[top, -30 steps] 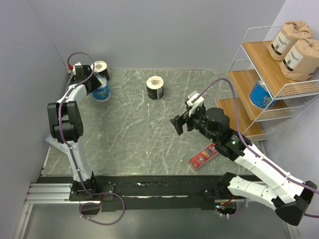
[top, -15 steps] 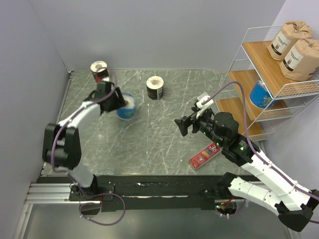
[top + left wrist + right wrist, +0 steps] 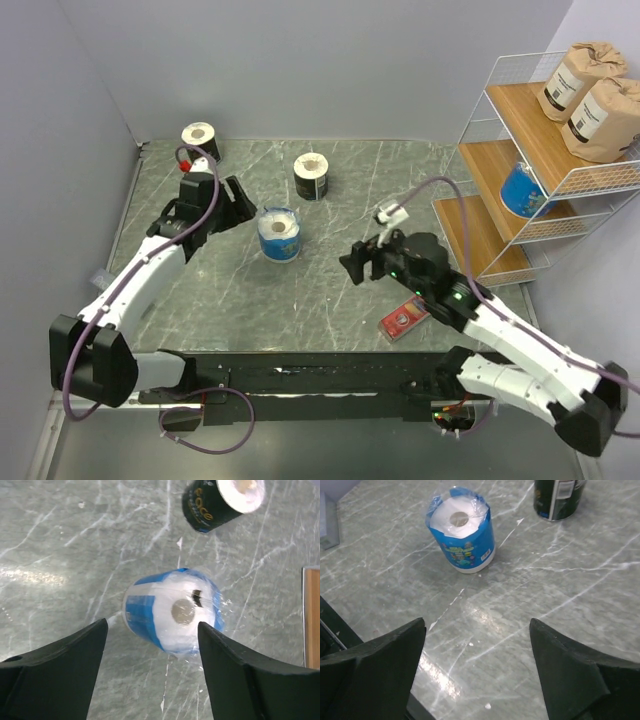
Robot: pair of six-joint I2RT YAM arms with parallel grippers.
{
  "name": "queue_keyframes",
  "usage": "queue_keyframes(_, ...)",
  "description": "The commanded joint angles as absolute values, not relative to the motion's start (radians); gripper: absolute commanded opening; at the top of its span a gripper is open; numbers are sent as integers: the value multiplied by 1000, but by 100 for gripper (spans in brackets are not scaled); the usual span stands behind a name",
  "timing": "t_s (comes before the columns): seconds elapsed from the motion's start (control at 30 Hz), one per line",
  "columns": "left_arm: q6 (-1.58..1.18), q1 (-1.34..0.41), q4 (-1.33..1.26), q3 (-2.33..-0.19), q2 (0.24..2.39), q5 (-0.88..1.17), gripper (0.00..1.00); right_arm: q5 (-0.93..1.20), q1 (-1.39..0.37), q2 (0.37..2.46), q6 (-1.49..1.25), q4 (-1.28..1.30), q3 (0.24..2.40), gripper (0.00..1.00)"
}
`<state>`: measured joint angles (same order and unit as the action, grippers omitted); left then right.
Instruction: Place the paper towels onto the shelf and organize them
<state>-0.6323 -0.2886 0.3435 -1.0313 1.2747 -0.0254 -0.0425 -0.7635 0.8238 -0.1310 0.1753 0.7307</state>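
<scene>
The left hand (image 3: 233,203) is spread open, grasping nothing, just beside 1 blue roll (image 3: 279,233) standing upright on the table (image 3: 300,300). The right hand (image 3: 353,264), also open and empty, faces that roll, well apart from the shelf (image 3: 475,228).

Bright, even overhead light, soft shadows, pale glare on the tabletop (image 3: 437,672), sharp focus.

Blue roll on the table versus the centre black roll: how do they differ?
The blue roll has a blue wrapper with clear film on top; the black roll a black one. The blue roll stands nearer the table's front, the black roll farther back. Both stand upright, white ends up.
</scene>
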Motion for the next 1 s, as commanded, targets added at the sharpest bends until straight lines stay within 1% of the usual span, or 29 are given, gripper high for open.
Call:
queue_keyframes(0.0,-666,-229,362,-1014,1293,-51,75,-12,-752,1016,-219,22,788,81)
queue_keyframes(0.03,-667,-219,362,-1020,1320,-32,74,-8,-738,1058,-235,29,808,72)
queue_keyframes(0.13,-687,-204,338,-1017,1364,-8,74,-9,-701,1198,-310,28,865,61)
queue_keyframes(0.2,-709,-203,310,-1017,1387,-8,74,-6,-683,1270,-356,3,880,59)
queue_keyframes(0.27,-729,-202,289,-1017,1420,-8,75,63,-655,1316,-400,-46,899,55)
queue_keyframes(0.4,-761,-202,238,-1003,1491,17,75,81,-620,1461,-463,-43,988,48)
queue_keyframes(0.67,-804,-204,164,-966,1554,46,75,129,-604,1667,-538,-46,1107,43)
queue_keyframes(0.97,-818,-206,111,-947,1600,71,75,172,-604,1804,-617,-74,1181,40)
